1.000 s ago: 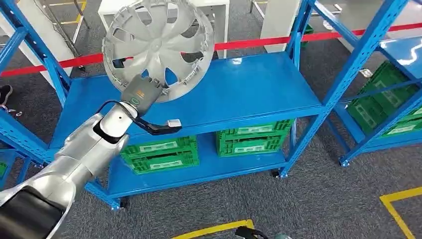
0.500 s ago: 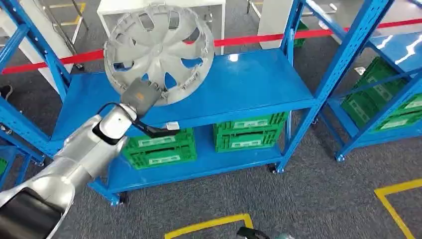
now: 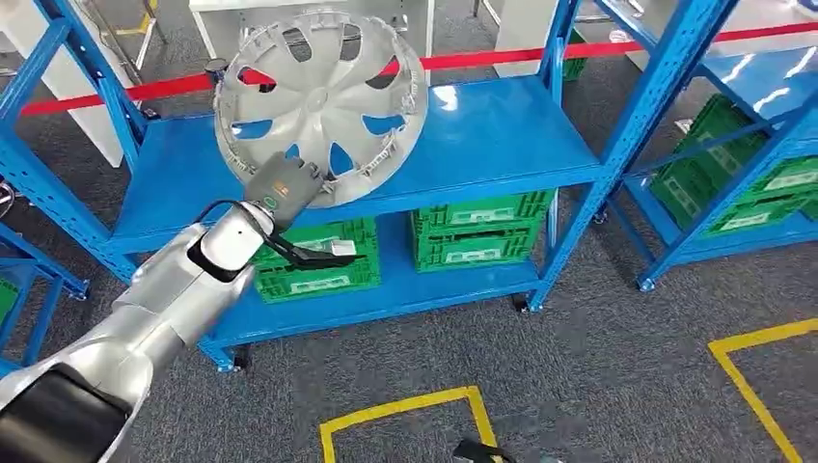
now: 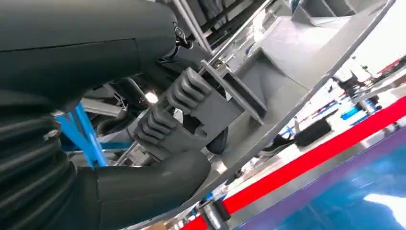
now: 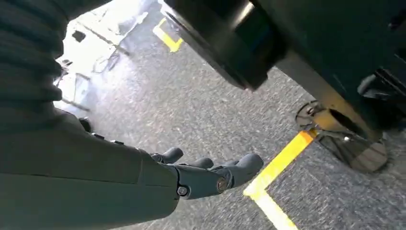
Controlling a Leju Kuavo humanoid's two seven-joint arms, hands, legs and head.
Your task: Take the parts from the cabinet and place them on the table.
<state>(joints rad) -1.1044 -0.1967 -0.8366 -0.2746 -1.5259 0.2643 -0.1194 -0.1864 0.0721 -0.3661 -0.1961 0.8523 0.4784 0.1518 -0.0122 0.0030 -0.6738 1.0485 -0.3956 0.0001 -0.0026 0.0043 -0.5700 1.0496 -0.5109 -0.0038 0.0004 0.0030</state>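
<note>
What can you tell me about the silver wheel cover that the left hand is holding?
The wheel cover is a round, silver-grey disc that looks like plastic, with broad spokes, openings between them and small clips around its rim. It is lifted clear of the blue shelf and tilted, its face toward the camera. The left hand grips its lower edge; in the wrist view the fingers curl over the rim. Nothing else touches it.

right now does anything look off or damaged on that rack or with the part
Nothing stands out. The left hand grips the silver hubcap by its lower rim, held upright above the blue shelf; no cracks show. The green crates sit square on the lower shelf.
</note>
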